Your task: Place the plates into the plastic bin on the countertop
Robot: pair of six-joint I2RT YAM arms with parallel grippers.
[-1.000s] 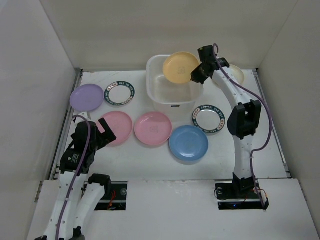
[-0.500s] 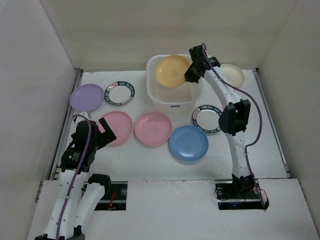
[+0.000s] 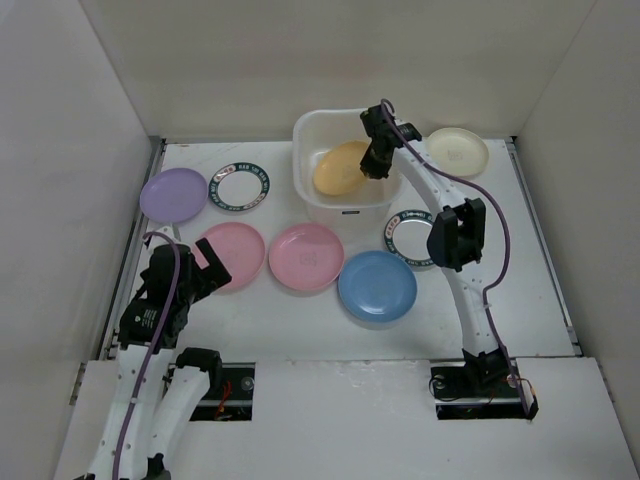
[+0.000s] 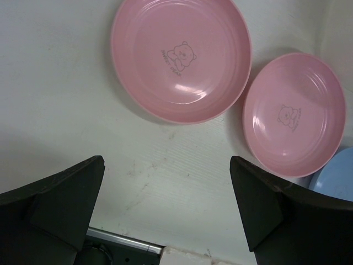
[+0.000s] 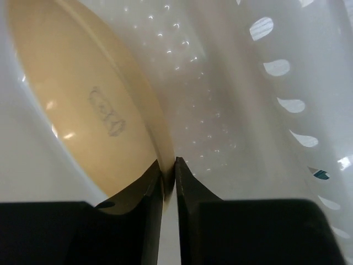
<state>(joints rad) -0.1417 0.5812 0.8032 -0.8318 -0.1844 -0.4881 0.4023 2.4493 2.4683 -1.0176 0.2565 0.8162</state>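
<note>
**When the Plate Hangs Inside the Bin: Release Hazards and Clearances**

Because the right claw (image 5: 168, 172) has its two fingers drawn close on either side of one thin rim, treat the orange plate (image 5: 71, 99) as gripped at a single edge only. The plate hangs tilted inside the plastic bin (image 3: 303, 135). Its gripped edge is high, next to the wall on the right arm's side, and its far edge is low. Whether the low edge touches the bin floor cannot be told.

Hazards:
1. A release at this tilt may let the plate slide and come to rest propped against a wall. The cause would be the steep angle and the smooth plastic. A propped plate leaves less room for later plates.
2. A sideways exit may hook the rolled rim and drag the bin. The cause would be the claw sitting just beside the wall.

Clearances:
- Straight up is the open path.
- A cream plate (image 3: 458, 150) lies near the bin, behind the arm.
- A patterned plate (image 3: 405, 236) lies under the forearm, close to the bin's front corner.
- The left claw (image 4: 165, 215), jaws wide apart and empty, hovers over the bench (image 3: 300, 325) beside two pink plates (image 4: 182, 55), well apart from the bin.
</note>
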